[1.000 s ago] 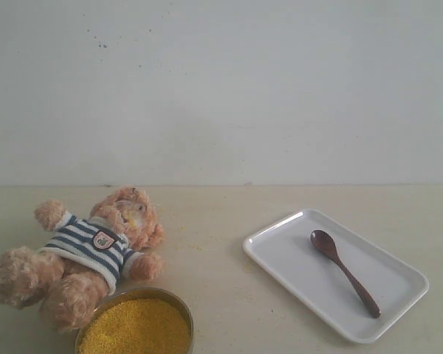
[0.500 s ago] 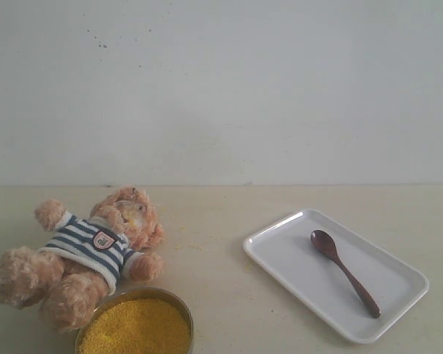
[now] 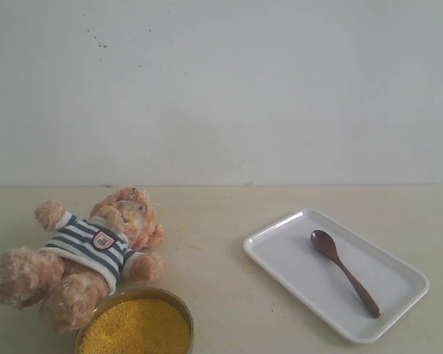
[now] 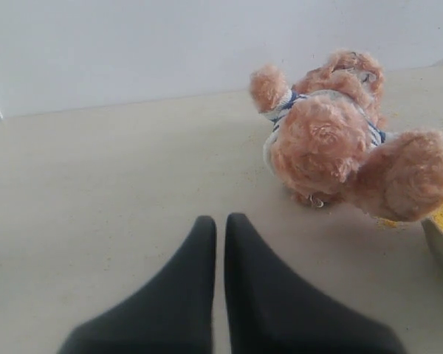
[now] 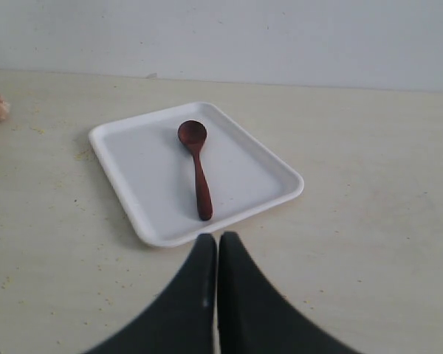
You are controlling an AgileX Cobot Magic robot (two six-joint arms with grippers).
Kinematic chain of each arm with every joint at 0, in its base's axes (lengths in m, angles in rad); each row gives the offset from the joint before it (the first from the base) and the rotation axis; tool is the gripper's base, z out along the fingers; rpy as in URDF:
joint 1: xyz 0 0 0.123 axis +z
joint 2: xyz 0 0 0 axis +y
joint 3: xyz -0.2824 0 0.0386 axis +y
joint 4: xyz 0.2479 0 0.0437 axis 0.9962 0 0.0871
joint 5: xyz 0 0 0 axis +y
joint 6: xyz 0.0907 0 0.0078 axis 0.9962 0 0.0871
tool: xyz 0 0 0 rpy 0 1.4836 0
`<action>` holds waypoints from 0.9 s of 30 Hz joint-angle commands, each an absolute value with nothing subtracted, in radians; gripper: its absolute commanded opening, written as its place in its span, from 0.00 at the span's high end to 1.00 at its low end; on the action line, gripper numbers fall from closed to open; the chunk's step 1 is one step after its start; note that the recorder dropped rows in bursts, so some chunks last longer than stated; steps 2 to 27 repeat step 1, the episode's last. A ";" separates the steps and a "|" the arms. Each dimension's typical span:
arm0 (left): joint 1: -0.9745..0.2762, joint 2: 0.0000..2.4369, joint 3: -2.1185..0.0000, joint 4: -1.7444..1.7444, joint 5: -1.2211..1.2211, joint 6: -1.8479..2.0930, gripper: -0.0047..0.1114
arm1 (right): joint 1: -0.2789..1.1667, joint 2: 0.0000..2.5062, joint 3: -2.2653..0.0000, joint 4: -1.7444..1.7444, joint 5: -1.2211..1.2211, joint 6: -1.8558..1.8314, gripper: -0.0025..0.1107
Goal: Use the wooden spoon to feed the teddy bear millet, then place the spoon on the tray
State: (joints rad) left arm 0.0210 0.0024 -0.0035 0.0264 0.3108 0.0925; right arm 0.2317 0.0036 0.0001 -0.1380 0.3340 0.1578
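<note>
Beige tabletop [image 3: 214, 295]: wooden spoon [image 3: 345, 273] lies on the tray [image 3: 288, 252], teddy bear [image 3: 88, 251] beside the millet [image 3: 136, 330]. Clenched and empty, both left gripper [image 4: 219, 221] and right gripper [image 5: 218, 238].

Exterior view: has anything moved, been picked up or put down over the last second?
Nothing visibly changed. The wooden spoon lies on the tray as before. The teddy bear is in the same spot on its back beside the millet, and no arm has come into this view.
</note>
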 commanded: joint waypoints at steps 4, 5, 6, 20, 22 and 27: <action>0.014 0.000 0.000 0.028 0.310 0.098 0.92 | 0.229 0.000 0.000 -0.136 0.327 0.155 0.98; 0.014 0.000 0.000 0.028 0.310 0.098 0.92 | 0.229 0.000 0.000 -0.136 0.327 0.155 0.98; 0.014 0.000 0.000 0.028 0.310 0.098 0.92 | 0.229 0.000 0.000 -0.136 0.327 0.155 0.98; 0.014 0.000 0.000 0.028 0.310 0.098 0.92 | 0.229 0.000 0.000 -0.136 0.327 0.155 0.98; 0.014 0.000 0.000 0.028 0.310 0.098 0.92 | 0.229 0.000 0.000 -0.136 0.327 0.155 0.98; 0.014 0.000 0.000 0.028 0.310 0.098 0.92 | 0.229 0.000 0.000 -0.136 0.327 0.155 0.98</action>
